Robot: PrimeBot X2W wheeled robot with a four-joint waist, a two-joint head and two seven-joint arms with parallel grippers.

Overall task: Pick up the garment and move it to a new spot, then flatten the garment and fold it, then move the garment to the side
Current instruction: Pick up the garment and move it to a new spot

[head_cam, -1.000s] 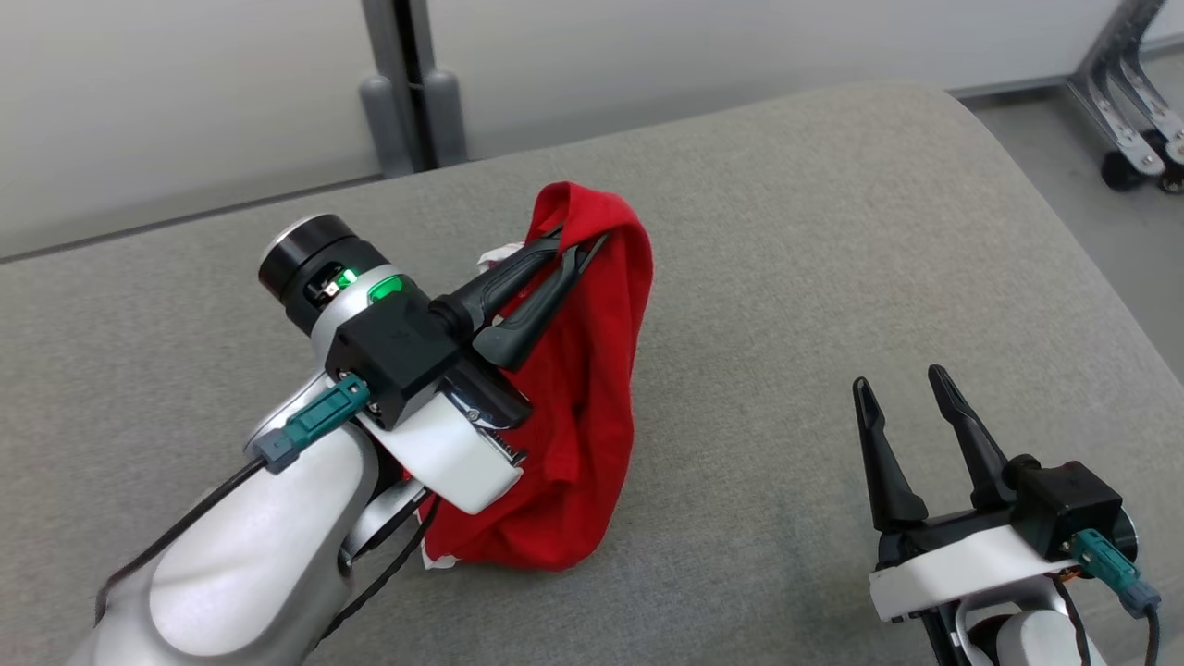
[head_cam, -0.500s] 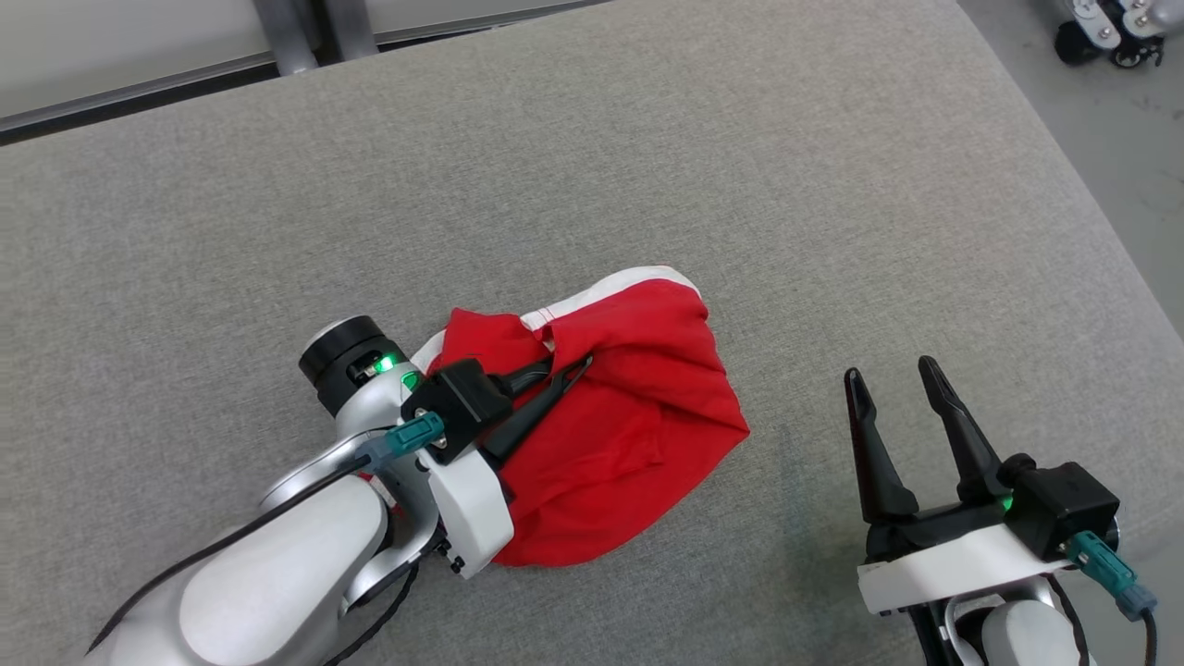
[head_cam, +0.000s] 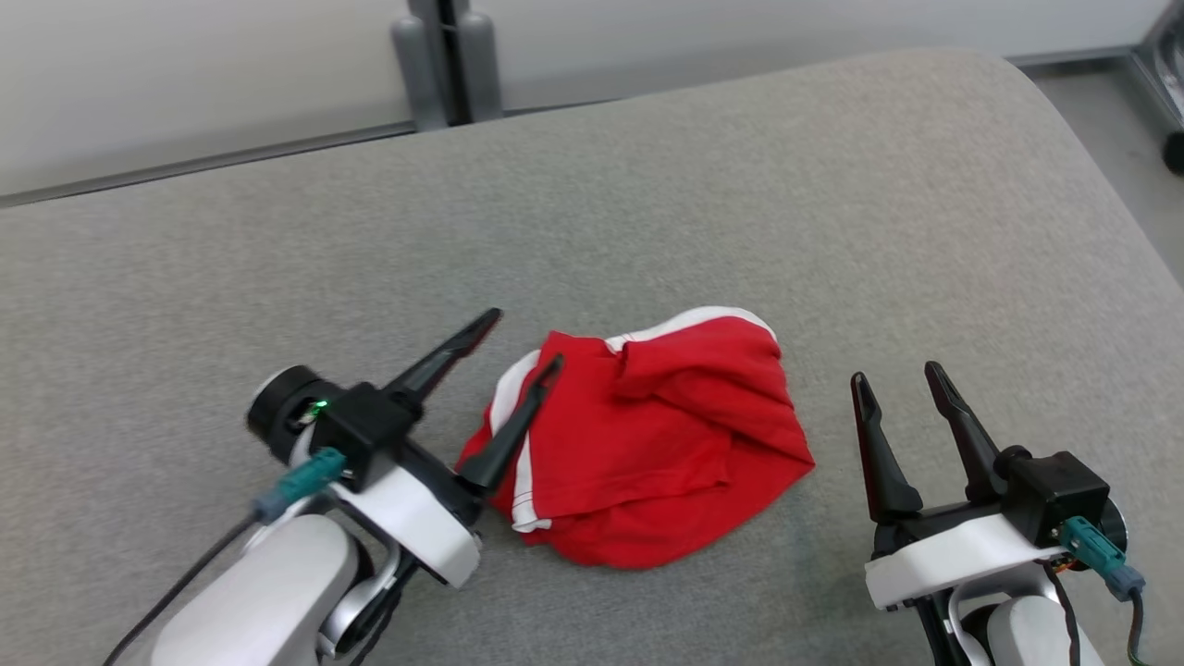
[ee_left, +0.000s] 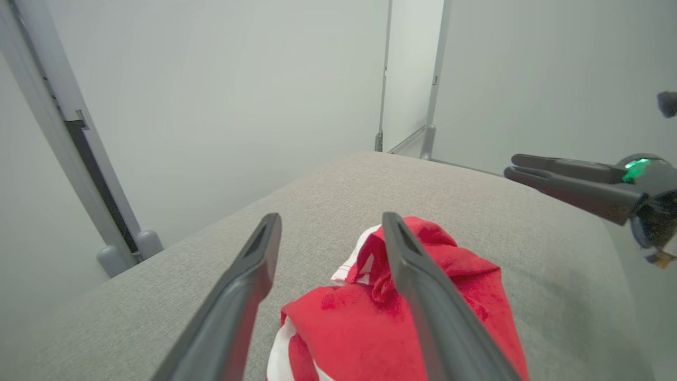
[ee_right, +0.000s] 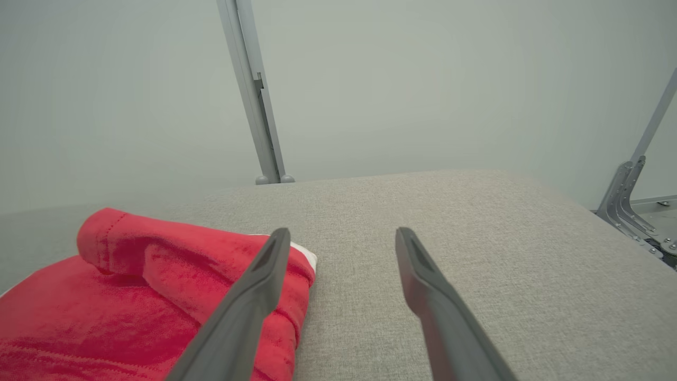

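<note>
The garment [head_cam: 657,444], red with white trim, lies crumpled in a heap on the grey cushioned surface [head_cam: 740,185]. My left gripper [head_cam: 524,339] stands open at the heap's left edge, one finger over the white-trimmed hem and the other over bare cushion, gripping nothing. In the left wrist view, the garment [ee_left: 344,328] lies low between and under the spread fingers of my left gripper [ee_left: 332,219]. My right gripper [head_cam: 897,375] is open to the right of the heap, apart from it. The right wrist view shows the garment [ee_right: 106,296] left of my right gripper [ee_right: 344,233].
A grey post [head_cam: 449,55] stands against the pale wall behind the cushion. The cushion's rounded right edge [head_cam: 1091,185] drops to the floor, where a metal wheeled frame [ee_right: 629,206] stands. My right gripper [ee_left: 529,166] crosses the left wrist view at the right.
My left gripper has opened and let go of the garment, which has dropped from a hanging drape to a heap on the cushion. The head camera has shifted. The right gripper stays open.
</note>
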